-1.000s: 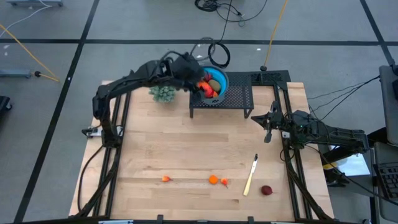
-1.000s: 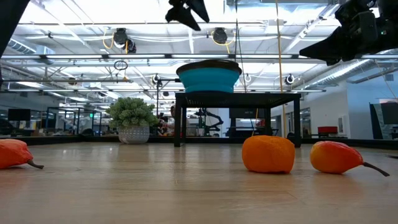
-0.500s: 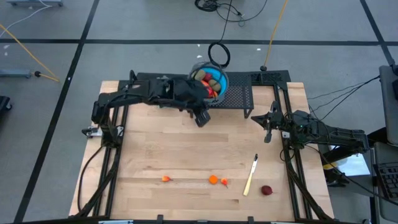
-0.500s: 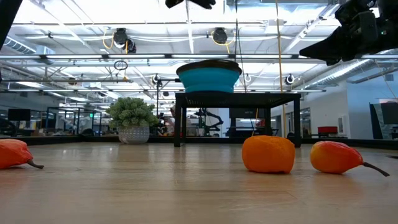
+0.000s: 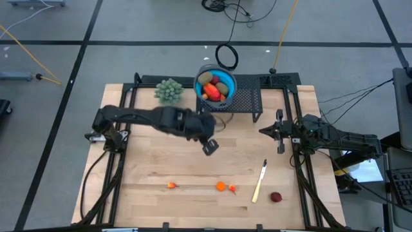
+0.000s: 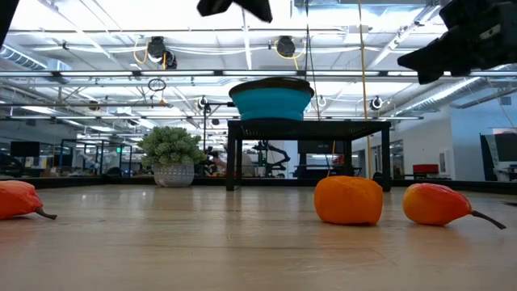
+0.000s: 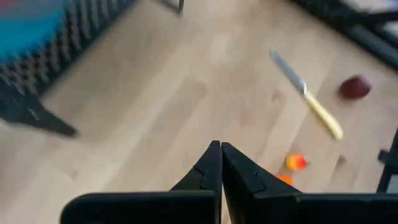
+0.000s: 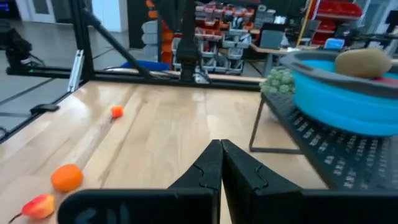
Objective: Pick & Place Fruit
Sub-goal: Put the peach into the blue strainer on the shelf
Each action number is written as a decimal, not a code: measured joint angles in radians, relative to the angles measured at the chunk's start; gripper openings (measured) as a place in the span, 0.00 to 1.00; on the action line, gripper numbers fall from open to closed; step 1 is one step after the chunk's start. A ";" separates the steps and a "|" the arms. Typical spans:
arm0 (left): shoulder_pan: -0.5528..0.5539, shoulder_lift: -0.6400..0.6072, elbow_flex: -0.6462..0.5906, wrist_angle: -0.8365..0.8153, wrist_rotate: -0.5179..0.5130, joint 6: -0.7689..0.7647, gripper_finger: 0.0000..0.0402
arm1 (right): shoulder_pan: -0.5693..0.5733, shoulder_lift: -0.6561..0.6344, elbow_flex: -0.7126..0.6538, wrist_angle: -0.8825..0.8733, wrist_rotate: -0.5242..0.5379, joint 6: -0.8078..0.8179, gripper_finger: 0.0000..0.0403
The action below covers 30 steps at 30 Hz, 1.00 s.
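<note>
Wooden table fills most of the high view. Black mesh stand sits at the far edge, right of centre.

Left arm reaches from the left side across to mid-table. Left gripper hangs above bare wood just near of the stand, fingers pressed together, nothing between them; left wrist view shows the tips meeting in a point.

Right arm waits at the right edge. Right gripper points left toward the table's middle, fingers shut and empty, same closed point in its wrist view.

Blue bowl stands on the left end of the stand. Fruit in bowl: red-orange pieces plus olive-green ovals, piled together; exact count not clear.

Pale-green plant ball at the far edge, just left of the bowl, apart from it.

Knife with pale handle lies near-right, blade end toward the far side, slightly tilted.

Loose fruit along the near strip, well apart from both grippers:
- dark red round fruit, near-right, just right of the knife handle
- orange round fruit, near centre
- small red-orange fruit with stem, just beside the orange one on its right
- small orange-red fruit, near-left of centre
</note>
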 joint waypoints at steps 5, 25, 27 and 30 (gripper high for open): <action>-0.067 0.000 -0.105 0.005 0.052 -0.118 0.00 | 0.000 0.000 0.000 -0.037 -0.007 0.000 0.00; -0.373 0.000 -0.390 -0.009 0.299 -0.314 0.01 | 0.000 0.000 0.000 -0.047 -0.006 -0.004 0.00; -0.403 0.000 -0.405 -0.011 0.263 -0.303 0.01 | 0.000 0.000 0.000 -0.047 -0.006 -0.004 0.00; -0.437 0.000 -0.433 -0.008 0.208 -0.263 0.00 | 0.000 0.000 0.000 -0.047 -0.006 -0.004 0.00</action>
